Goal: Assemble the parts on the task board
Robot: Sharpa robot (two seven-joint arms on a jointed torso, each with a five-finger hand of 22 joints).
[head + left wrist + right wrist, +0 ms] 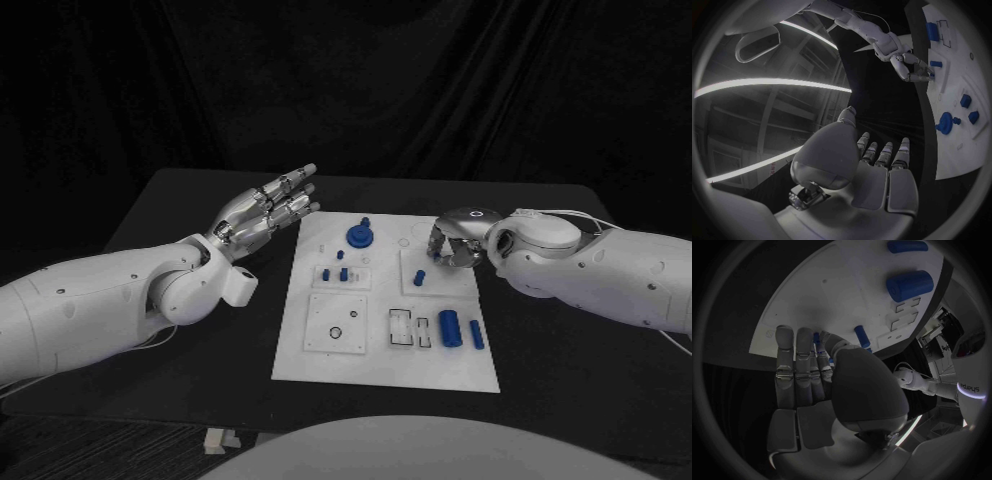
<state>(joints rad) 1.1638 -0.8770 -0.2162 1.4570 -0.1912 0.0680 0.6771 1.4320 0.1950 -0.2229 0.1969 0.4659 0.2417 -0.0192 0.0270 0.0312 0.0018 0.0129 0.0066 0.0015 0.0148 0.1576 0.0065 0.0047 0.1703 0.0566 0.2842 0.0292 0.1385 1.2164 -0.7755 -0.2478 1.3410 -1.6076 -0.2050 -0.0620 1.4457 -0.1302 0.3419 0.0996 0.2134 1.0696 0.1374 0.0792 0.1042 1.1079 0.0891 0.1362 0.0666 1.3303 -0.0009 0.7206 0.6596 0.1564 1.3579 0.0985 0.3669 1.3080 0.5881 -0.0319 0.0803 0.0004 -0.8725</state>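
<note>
The left hand (270, 212) hangs above the black tabletop (188, 200) just off the task board's (378, 365) left edge, fingers straight and apart, nothing in it. The left wrist view shows the same: its palm (873, 185) is bare and the fingers point along the board's edge without touching it.

The right hand (459, 238) is lowered over the board's upper right part, fingers curled downward over the raised plate there. In the right wrist view its fingers (786, 365) lie close together against the white surface, with a small blue peg (861, 333) just beyond the thumb. Whether the fingertips pinch anything cannot be told; the thumb covers that spot.

On the board, a round blue knob part (359, 235) stands near the top, to the left of the right hand. Small blue pegs (336, 273) sit on the plate below it, and one peg (420, 277) stands just under the right hand. A thick blue cylinder (450, 327) and a thinner blue rod (476, 334) lie side by side at the lower right, next to rectangular cut-outs (405, 330). A ring-shaped hole (336, 333) marks the lower left plate.
</note>
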